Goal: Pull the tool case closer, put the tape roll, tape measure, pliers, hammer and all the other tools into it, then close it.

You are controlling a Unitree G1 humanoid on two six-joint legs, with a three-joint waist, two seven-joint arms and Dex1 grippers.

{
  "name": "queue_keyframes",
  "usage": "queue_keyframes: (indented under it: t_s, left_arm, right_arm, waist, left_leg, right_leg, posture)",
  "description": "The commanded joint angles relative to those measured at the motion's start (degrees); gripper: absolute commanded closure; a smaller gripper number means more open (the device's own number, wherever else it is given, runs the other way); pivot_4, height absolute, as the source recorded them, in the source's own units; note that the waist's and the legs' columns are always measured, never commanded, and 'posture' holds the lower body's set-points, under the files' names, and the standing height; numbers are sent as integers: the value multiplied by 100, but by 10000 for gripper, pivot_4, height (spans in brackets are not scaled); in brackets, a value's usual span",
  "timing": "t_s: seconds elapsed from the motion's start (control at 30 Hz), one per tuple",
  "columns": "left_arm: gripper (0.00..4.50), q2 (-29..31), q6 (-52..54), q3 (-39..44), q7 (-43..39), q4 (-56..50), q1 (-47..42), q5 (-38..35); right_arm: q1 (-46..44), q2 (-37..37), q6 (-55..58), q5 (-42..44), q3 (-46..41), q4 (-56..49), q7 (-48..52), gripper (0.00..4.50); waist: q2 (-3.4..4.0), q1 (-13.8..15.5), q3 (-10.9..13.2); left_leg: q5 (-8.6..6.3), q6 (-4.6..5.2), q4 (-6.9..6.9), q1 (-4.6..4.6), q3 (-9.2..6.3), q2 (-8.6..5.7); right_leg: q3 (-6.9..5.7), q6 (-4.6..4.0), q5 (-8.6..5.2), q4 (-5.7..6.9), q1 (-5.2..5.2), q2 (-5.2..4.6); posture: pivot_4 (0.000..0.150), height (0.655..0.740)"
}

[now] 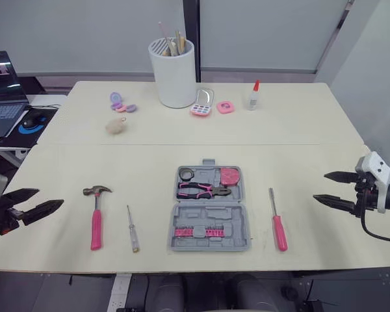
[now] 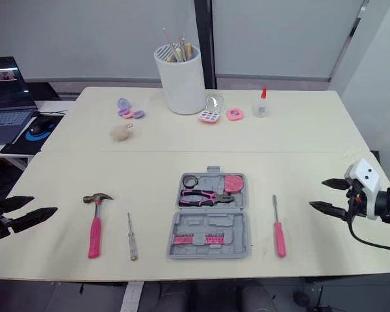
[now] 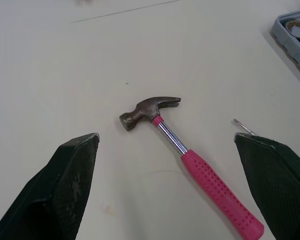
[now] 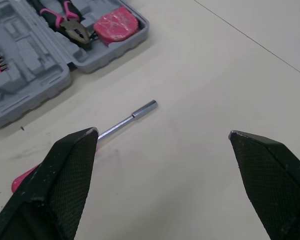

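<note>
Near the wide-open left gripper, the hammer lies head away, handle nearer.

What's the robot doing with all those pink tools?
The robot is packing tools into the grey tool case, which lies open on the table. The tape roll, tape measure and pliers are already inside. The hammer, a thin screwdriver and a pink-handled screwdriver lie outside it. The left gripper and right gripper hang open and empty at the sides.

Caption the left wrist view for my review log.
Open left gripper facing the pink-handled hammer on the table, tool case corner beyond.
</note>
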Motion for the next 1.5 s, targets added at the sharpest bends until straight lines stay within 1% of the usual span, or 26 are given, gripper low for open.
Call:
queue_keyframes:
  t_s: [0.03,0.23,0.43,0.53,0.63,0.73,0.87,0.97,1.03,1.17,1.2,1.27,1.37,1.5]
  left_arm:
    - [0,-275,326,473,191,-811,465,-269]
    - [0,-1083,997,819,586,-2554,1542,-812]
    - [0,-2117,1353,777,1195,-4155,2565,-1265]
    - [0,-2504,1224,625,1284,-4622,3097,-1261]
    - [0,-2762,1120,447,1474,-4843,3325,-1218]
    - [0,-2934,1148,133,1840,-5160,3278,-1211]
    - [0,-3392,987,-472,2657,-5365,2939,-936]
    - [0,-3748,907,-1079,3380,-5434,2722,-426]
    - [0,-3943,799,-1531,3887,-5361,2553,50]
    - [0,-4491,812,-2095,4886,-5101,2104,571]
    - [0,-4600,817,-2212,5131,-5020,1960,690]
    - [0,-4718,879,-2363,5450,-4878,1727,822]
    - [0,-4856,1049,-2448,5759,-4703,1430,946]
    - [0,-4909,1163,-2641,5909,-4443,1203,1067]
  right_arm:
    - [-372,199,5,111,338,-427,68,507]
    - [-1342,817,136,239,1169,-951,267,507]
    - [-2121,1363,198,428,1828,-1235,615,507]
    - [-2416,1572,403,630,1940,-1437,640,507]
    - [-2506,1669,465,677,2005,-1516,637,507]
    - [-2496,1705,375,565,2039,-1450,583,507]
    - [-2365,1711,187,367,2146,-1369,539,507]
    - [-2234,1730,237,401,2124,-1507,415,507]
    - [-2143,1720,266,393,2093,-1567,302,507]
    - [-1986,1631,232,342,2067,-1644,181,507]
    - [-1952,1615,253,356,2044,-1679,141,507]
    - [-1903,1597,282,374,2017,-1737,77,507]
    - [-1845,1589,266,362,2017,-1774,0,507]
    - [-1791,1575,273,352,2009,-1800,-89,507]
  waist:
    - [0,3,0]
    - [-3,32,1]
    - [-8,87,0]
    - [-9,84,0]
    - [-10,106,0]
    - [-13,125,-2]
    - [-18,119,-6]
    - [-25,104,-10]
    - [-24,102,-10]
    - [-20,65,-10]
    - [-8,59,-7]
    - [-2,60,-4]
    - [-9,73,-6]
    - [-8,78,-6]
  left_leg:
    - [0,0,0,-1,-2,-2]
    - [0,0,6,0,-6,-3]
    - [-1,0,5,-5,-10,-5]
    - [-2,0,3,-7,-10,-5]
    - [-2,0,3,-6,-20,-7]
    - [-2,0,6,-6,-23,-9]
    - [-1,1,10,-5,-12,-10]
    - [-2,1,9,-5,-12,-10]
    - [-2,1,7,-7,-17,-11]
    - [-4,3,5,-8,-12,-14]
    - [-7,9,4,-9,-4,-14]
    - [-14,21,5,-14,17,-20]
    - [-21,32,14,-28,19,-25]
    - [-21,32,13,-34,-1,-22]
  right_leg:
    - [-1,0,0,2,0,0]
    - [-3,0,0,4,4,-4]
    - [-7,0,0,-11,6,-5]
    - [-7,0,1,-21,7,-5]
    - [-14,0,0,-22,8,-3]
    - [-15,-1,0,-27,14,-3]
    - [-7,3,2,-37,18,-4]
    - [-7,4,3,-37,20,-2]
    - [-6,5,4,-36,19,1]
    - [2,10,7,-40,17,3]
    - [9,17,11,-48,18,2]
    - [29,39,24,-74,16,-1]
    - [31,48,30,-83,12,-5]
    - [16,47,29,-80,11,2]
  posture:
    - [1500,7400]
    - [1500,7400]
    - [1500,7400]
    - [1500,7400]
    - [1500,7400]
    - [1500,7400]
    - [1500,7400]
    - [1500,7400]
    - [1500,7400]
    - [1500,7400]
    - [1500,7400]
    - [1500,7400]
    - [1500,7400]
    - [1500,7400]
